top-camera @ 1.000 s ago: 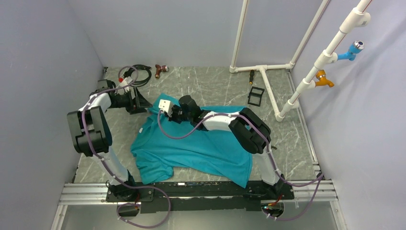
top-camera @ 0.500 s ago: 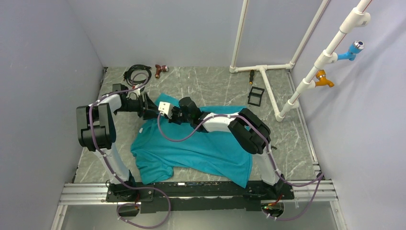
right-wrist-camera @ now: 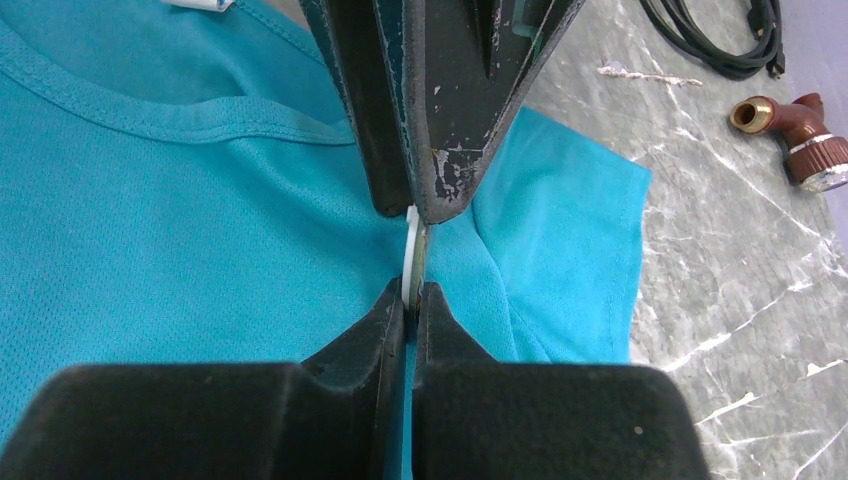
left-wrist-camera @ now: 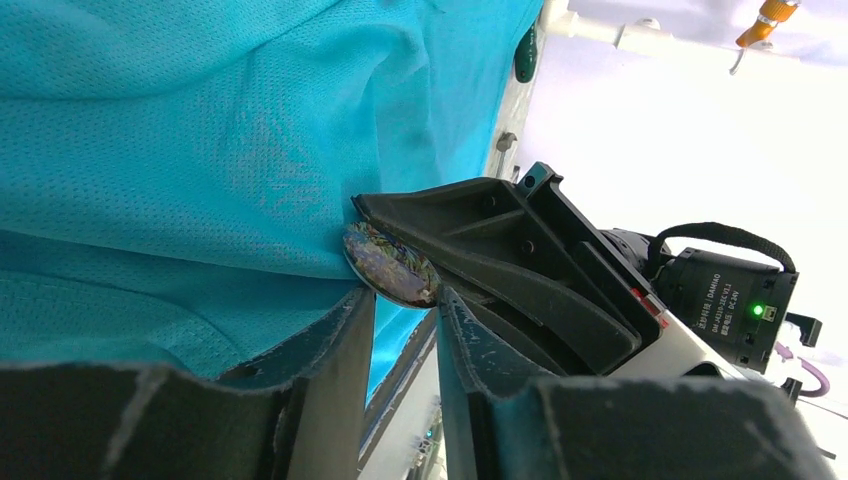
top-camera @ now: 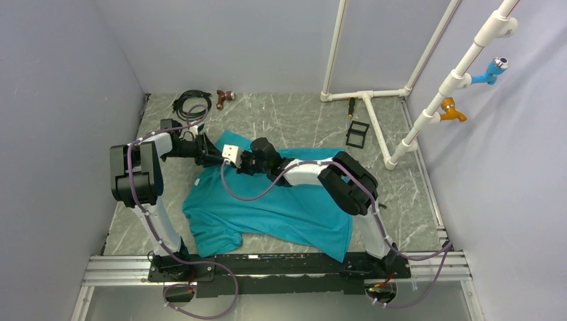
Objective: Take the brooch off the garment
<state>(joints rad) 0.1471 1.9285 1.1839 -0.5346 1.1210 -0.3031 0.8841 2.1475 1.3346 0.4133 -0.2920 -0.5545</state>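
Note:
The teal garment (top-camera: 281, 207) lies spread on the marble table. Both grippers meet near its collar. The brooch (left-wrist-camera: 390, 265) is a small dark patterned disc held above the fabric. My right gripper (right-wrist-camera: 412, 290) is shut on it, and there the brooch (right-wrist-camera: 411, 255) shows edge-on with a white back. My left gripper (left-wrist-camera: 405, 300) has a narrow gap between its jaws, with the fingertips at the disc's rim. From above, my left gripper (top-camera: 215, 154) and right gripper (top-camera: 226, 160) nearly touch tip to tip; the brooch is hidden there.
A black cable (top-camera: 190, 103) and a reddish-brown fitting (top-camera: 224, 98) lie at the back left. A screwdriver (top-camera: 351, 107), a black frame (top-camera: 358, 134) and a white pipe stand (top-camera: 374, 127) are at the back right. The left wall is close to the left arm.
My left gripper has swung right from beside the shirt's edge to the brooch and now meets the right gripper. The right gripper has held its place above the shirt.

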